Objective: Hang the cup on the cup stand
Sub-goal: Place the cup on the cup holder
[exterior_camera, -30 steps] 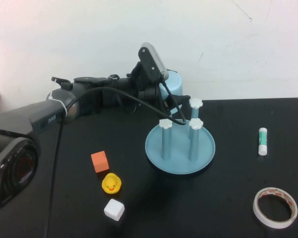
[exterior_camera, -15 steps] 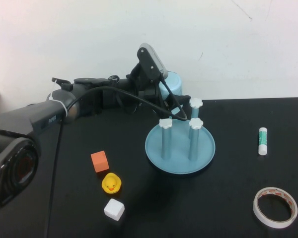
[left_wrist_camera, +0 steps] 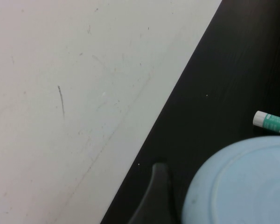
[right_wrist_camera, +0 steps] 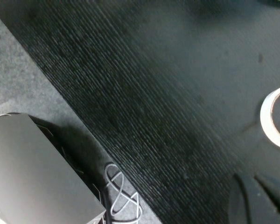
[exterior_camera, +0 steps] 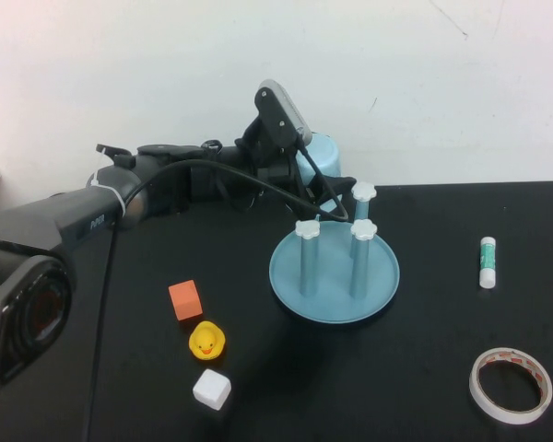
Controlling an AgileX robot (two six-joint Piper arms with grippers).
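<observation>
My left gripper (exterior_camera: 306,177) reaches in from the left and is shut on the light blue cup (exterior_camera: 320,154), holding it above the table at the stand's back left. In the left wrist view the cup's round base (left_wrist_camera: 242,184) fills the corner beside one dark finger (left_wrist_camera: 155,196). The cup stand (exterior_camera: 287,276) is a round blue dish; three posts with white flower caps (exterior_camera: 363,229) show, and the fourth is hidden behind my gripper. My right gripper (right_wrist_camera: 257,196) is out of the high view, its fingers together over the black table.
An orange cube (exterior_camera: 185,300), a yellow duck (exterior_camera: 206,341) and a white cube (exterior_camera: 211,389) lie front left. A glue stick (exterior_camera: 487,261) and a tape roll (exterior_camera: 510,385) lie right. A grey box (right_wrist_camera: 37,172) and a cable sit beyond the table edge.
My left gripper with the cup has not moved. Nothing else has moved either.
</observation>
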